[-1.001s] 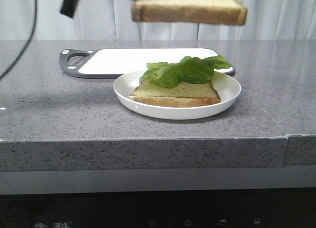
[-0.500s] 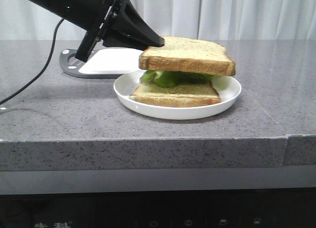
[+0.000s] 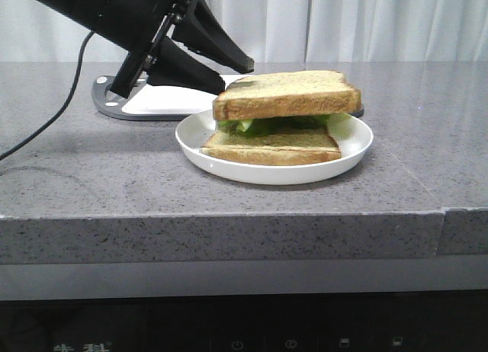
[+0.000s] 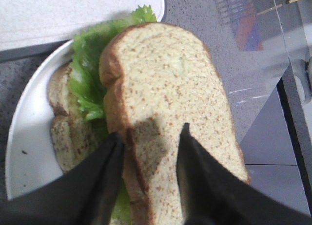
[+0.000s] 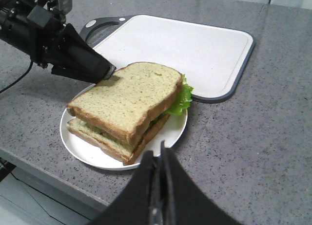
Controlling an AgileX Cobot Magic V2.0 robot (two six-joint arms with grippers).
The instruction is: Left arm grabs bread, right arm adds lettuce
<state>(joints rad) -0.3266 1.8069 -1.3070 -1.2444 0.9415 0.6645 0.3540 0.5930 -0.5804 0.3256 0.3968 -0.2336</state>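
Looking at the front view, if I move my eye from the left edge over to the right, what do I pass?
Black cable → left arm → its gripper → top slice of bread on the white plate. The cutting board overlaps the arm, so I leave it unplaced.

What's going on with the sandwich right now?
Left gripper open, at bread's edge. Bread on lettuce, plated. Right gripper shut, empty. Nothing in the way.

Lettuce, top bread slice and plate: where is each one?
lettuce (image 4: 87,74), left wrist view, crinkled leaf
top bread slice (image 5: 131,96), right wrist view, upper face
plate (image 3: 351,150), front view, right rim
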